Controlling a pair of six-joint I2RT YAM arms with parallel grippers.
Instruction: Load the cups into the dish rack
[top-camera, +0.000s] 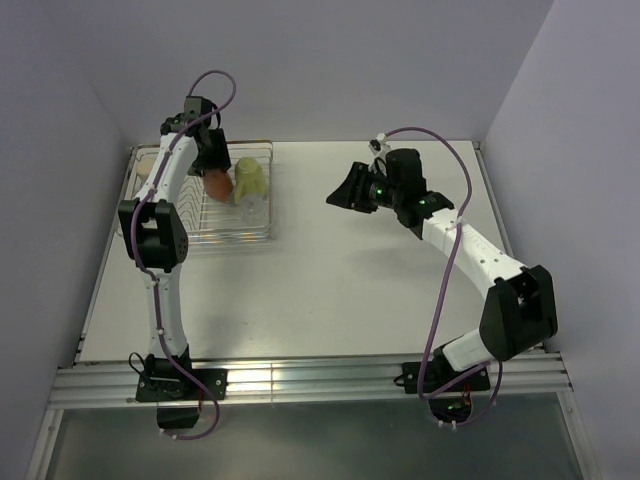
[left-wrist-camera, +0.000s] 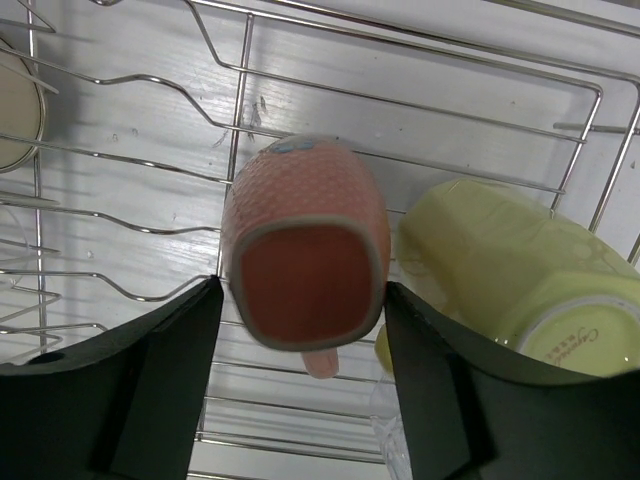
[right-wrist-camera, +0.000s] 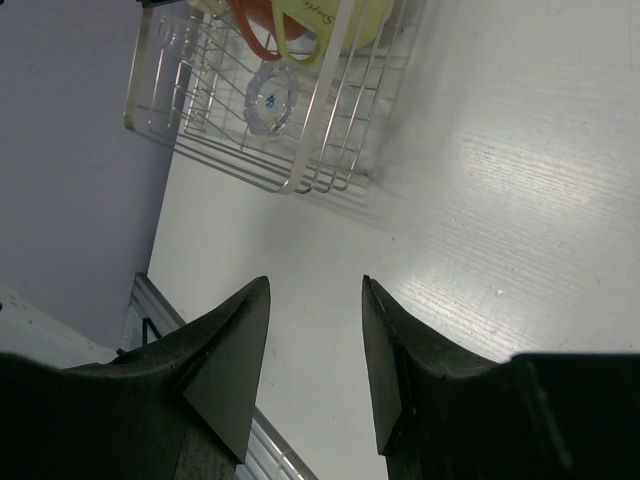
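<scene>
Left pincer (left-wrist-camera: 302, 295) is up over the dish rack (top-camera: 230, 228) with its two fingers (left-wrist-camera: 150, 380) on either side of the orange mug (left-wrist-camera: 305, 250). The mug is inside the rack, bottom facing up at the wrist camera, with its handle poking out on the near side. The fingers sit right against its sides, but honestly I can't tell if they're squeezing it or just barely off it.

Just beside it on the right is the yellow-green mug (left-wrist-camera: 500, 270), also in the rack, tipped over so its printed base shows. There's a clear glass (right-wrist-camera: 268, 100) in the rack too, near the corner closest to the right arm.

Right pincer (right-wrist-camera: 315, 290) hangs over the bare white desk (top-camera: 380, 290), well apart from the rack, with its jaws spread and nothing between them.
</scene>
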